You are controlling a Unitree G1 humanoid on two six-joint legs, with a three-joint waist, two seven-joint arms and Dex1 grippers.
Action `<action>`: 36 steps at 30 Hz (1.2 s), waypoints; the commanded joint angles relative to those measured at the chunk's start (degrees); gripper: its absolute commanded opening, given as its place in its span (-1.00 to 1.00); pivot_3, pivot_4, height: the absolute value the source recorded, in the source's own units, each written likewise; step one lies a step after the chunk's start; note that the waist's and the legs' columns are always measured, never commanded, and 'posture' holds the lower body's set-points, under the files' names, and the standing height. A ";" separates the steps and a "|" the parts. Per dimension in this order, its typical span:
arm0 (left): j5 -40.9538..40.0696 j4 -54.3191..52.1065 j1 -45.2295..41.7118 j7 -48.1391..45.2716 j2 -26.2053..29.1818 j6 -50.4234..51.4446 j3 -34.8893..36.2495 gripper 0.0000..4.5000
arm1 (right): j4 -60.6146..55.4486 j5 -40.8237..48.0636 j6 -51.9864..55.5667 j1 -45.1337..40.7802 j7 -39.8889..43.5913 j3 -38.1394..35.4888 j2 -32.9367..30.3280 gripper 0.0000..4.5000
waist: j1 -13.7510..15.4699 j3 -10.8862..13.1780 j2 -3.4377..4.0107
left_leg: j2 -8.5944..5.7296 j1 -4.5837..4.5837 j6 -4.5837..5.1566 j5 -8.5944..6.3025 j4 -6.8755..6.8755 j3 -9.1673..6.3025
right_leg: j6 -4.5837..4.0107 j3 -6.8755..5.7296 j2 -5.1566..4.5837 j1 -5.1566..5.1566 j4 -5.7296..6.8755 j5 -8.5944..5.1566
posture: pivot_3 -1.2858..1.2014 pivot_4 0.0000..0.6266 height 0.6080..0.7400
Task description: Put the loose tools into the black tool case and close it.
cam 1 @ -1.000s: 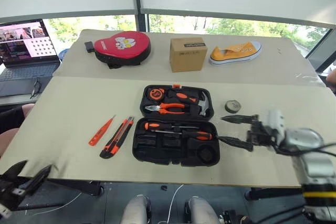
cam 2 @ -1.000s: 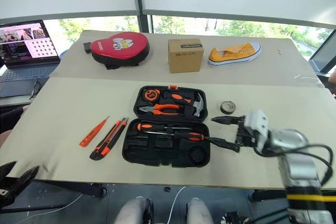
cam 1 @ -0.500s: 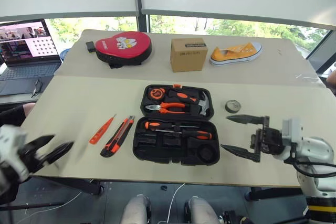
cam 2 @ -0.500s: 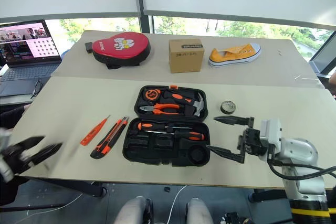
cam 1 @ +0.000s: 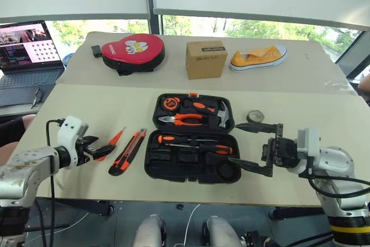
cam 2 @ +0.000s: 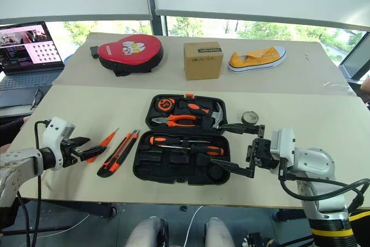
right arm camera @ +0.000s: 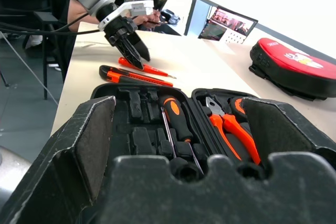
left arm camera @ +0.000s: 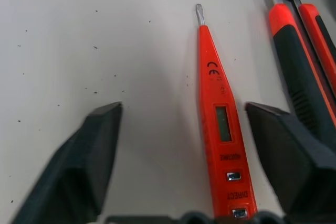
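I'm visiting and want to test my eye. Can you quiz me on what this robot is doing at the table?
1. True or false: the black tool case is shut.
2. Which tool lies between the left gripper fingers? A utility knife; B tester screwdriver; C tape roll.
3. Fill in: the right gripper stands ___ beside the case.

Key: 1 false; 2 B; 3 open.

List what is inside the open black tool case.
The black tool case holds two screwdrivers in its near half. The far half holds pliers, a hammer and a tape measure. Several near slots look empty. Nothing under the tools shows.
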 commanded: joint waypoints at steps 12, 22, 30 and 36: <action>-0.13 2.32 -3.60 -17.75 -0.99 -22.08 3.47 -0.80 | -1.92 0.94 -0.38 2.29 -1.59 -3.56 -1.95 1.00 | 0.80 0.04 -0.06 | 0.00 -0.10 0.01 0.01 0.05 -0.02 | 0.00 -0.05 0.00 -0.04 -0.01 0.00 | 0.03 -0.52 1.00; 5.40 -9.45 -22.54 -31.11 0.87 -16.65 -19.66 -0.80 | -4.29 2.48 3.96 3.50 -4.40 -4.82 -3.47 1.00 | 1.19 0.04 -0.04 | -0.14 -0.11 0.04 0.01 0.15 0.06 | 0.07 0.04 0.16 0.03 -0.03 -0.02 | 0.03 -0.52 1.00; 17.78 -3.27 -29.76 -31.33 -3.74 -17.42 -33.26 -0.80 | -7.38 2.36 6.27 5.47 -5.50 -4.39 -3.44 1.00 | 0.75 0.05 -0.05 | -0.09 -0.14 0.04 0.02 0.27 -0.01 | 0.10 0.13 0.46 -0.02 0.08 -0.04 | 0.03 -0.52 1.00; 20.96 -3.17 -30.65 -31.84 -4.62 -15.24 -36.03 -0.80 | -9.25 2.32 6.81 8.10 -6.36 -5.37 -3.36 1.00 | 1.17 0.06 -0.06 | -0.07 -0.30 0.04 0.01 0.45 -0.10 | 0.14 0.12 0.46 -0.03 0.10 -0.07 | 0.03 -0.52 1.00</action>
